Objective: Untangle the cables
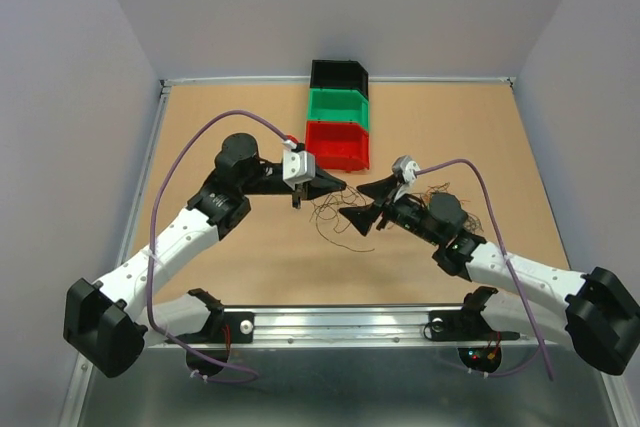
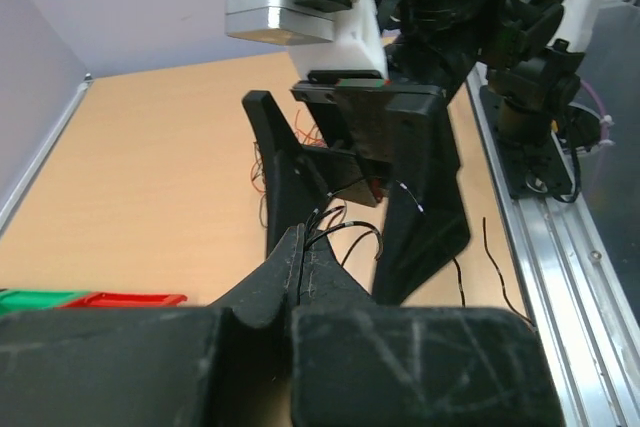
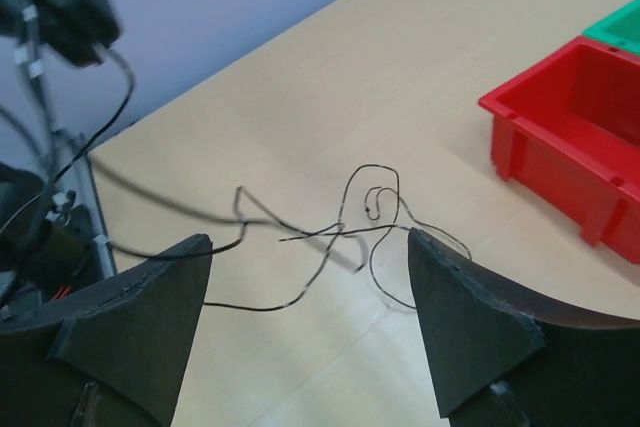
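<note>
The left claw point(image 2: 298, 259) is pressed shut, and thin black strands of the cables point(image 3: 345, 232) come out from between its tips, so it grips at least one wire. The right claw point(image 3: 308, 239) faces it with its jaws spread wide, holding nothing. The loose loops hang in the air just beyond its tips, between the two claws. Seen from above, bare worktop opens out to the outer side of each claw as far as the side walls. The red bin point(image 1: 337, 145) stands close beyond the left claw, with a green bin point(image 1: 338, 107) and a black bin point(image 1: 338, 74) lined up behind it toward the far wall. On the near side the worktop ends at a metal rail point(image 2: 535, 237). The left wrist view shows the pinch itself, along with a few reddish wires behind the right claw's fingers. Only the right wrist view shows the crossing loops clearly. The overhead and left wrist views show a second clump point(image 1: 428, 187) lying behind the right claw, beside its wrist. The left claw's own fingers hide how many strands are caught. From above the wires are too fine to sort by colour. The green bin is cut off at the edge of the right wrist view.
</note>
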Action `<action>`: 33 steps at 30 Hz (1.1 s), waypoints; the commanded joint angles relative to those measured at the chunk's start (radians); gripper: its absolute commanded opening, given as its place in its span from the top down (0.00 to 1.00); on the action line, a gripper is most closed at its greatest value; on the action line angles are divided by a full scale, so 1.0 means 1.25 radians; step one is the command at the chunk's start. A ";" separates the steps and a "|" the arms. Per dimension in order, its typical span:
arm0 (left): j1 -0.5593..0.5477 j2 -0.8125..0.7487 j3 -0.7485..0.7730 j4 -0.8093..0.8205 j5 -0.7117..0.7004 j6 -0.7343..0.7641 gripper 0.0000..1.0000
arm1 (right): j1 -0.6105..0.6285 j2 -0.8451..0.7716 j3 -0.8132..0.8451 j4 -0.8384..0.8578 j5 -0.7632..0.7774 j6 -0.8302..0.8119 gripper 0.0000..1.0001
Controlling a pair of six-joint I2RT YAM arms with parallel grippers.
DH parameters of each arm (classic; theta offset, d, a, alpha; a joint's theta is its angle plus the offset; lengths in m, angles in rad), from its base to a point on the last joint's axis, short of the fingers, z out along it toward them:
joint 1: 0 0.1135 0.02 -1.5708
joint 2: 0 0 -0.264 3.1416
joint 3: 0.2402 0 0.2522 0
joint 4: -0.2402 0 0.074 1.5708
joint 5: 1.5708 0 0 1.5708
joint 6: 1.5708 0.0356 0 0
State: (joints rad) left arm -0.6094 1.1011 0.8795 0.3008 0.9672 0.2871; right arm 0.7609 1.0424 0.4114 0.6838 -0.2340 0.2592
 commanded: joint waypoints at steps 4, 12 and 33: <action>-0.005 -0.037 0.013 -0.001 0.132 0.000 1.00 | 0.006 -0.015 0.034 0.062 0.078 -0.032 0.18; -0.005 -0.023 0.016 -0.010 0.117 0.018 0.77 | 0.009 0.034 0.059 0.075 -0.015 -0.020 0.91; 0.011 0.131 0.013 -0.036 -0.035 0.143 0.01 | 0.009 -0.176 -0.026 0.043 0.289 0.016 1.00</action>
State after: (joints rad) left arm -0.5938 1.3499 0.8684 0.2253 0.8593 0.4191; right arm 0.7616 0.8181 0.3767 0.7254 0.0944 0.2695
